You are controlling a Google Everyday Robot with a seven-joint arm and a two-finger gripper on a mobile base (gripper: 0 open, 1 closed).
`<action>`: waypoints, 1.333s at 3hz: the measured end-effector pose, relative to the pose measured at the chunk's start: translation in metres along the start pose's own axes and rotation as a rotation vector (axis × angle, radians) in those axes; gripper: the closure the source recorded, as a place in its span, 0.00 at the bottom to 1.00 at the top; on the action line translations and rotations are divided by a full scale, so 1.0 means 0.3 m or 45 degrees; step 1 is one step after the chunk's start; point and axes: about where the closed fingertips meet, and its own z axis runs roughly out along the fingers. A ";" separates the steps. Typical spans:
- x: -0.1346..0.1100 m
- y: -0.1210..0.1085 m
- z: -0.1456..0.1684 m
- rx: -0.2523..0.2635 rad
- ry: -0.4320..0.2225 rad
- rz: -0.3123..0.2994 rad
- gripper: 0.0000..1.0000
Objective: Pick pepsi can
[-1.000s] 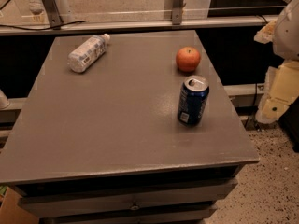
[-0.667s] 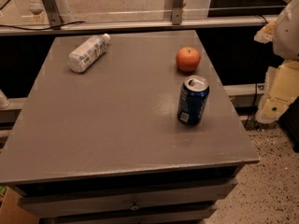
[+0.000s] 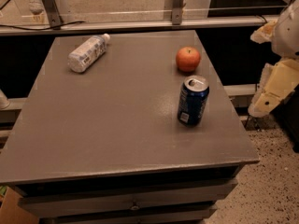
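Observation:
The pepsi can [image 3: 192, 101] is dark blue with a silver top and a small white label patch. It stands upright on the grey table [image 3: 107, 120], toward the right side, just in front of a red apple [image 3: 188, 59]. My gripper [image 3: 273, 90] shows as cream-coloured parts at the right edge of the view, off the table's right side and level with the can, about a can's height away from it. It touches nothing.
A clear plastic bottle with a white cap [image 3: 87, 53] lies on its side at the table's back left. A metal rail and posts [image 3: 177, 6] run behind the table. Speckled floor [image 3: 275, 185] lies to the right. Drawers sit under the tabletop.

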 end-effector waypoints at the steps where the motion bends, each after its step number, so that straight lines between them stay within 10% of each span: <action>1: 0.016 -0.031 0.092 -0.076 -0.227 0.063 0.00; 4: -0.015 0.070 0.367 -0.357 -0.729 0.029 0.00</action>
